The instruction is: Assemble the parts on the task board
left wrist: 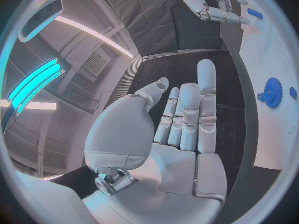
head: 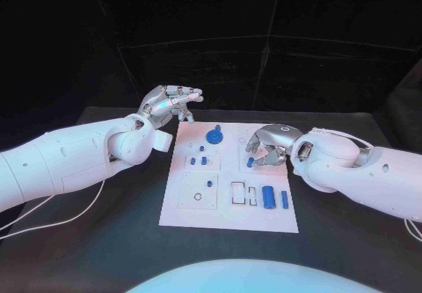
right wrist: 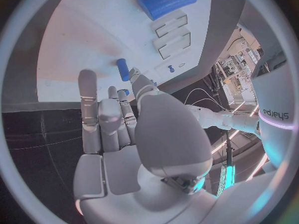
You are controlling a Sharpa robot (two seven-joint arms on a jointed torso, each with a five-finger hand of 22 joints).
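Head view: white task board [head: 230, 210] lies in the middle of the black table [head: 105, 244], both arms reaching over its far end
Parts: small blue pieces spread over the board – a blue gear [head: 215, 135] near the far edge, a short blue peg [head: 250, 162] under the right hand, a thick blue cylinder [head: 268, 197] beside a thinner blue pin [head: 284, 199] toward the near right
Left hand [head: 169, 102]: raised beyond the board's far left corner, fingers loosely apart, nothing in it
Right hand [head: 268, 145]: hangs over the board's right side with fingers curled down around the peg; whether they actually touch it I cannot tell (the palm hides the contact)
Handling: parts look like light, rigid plastic, smooth and likely slippery; the peg is best pinched across its sides, the gear by its rim or hub
Writing: right wrist view shows "sharpa", reversed, on the robot's body; no labels readable on board or parts
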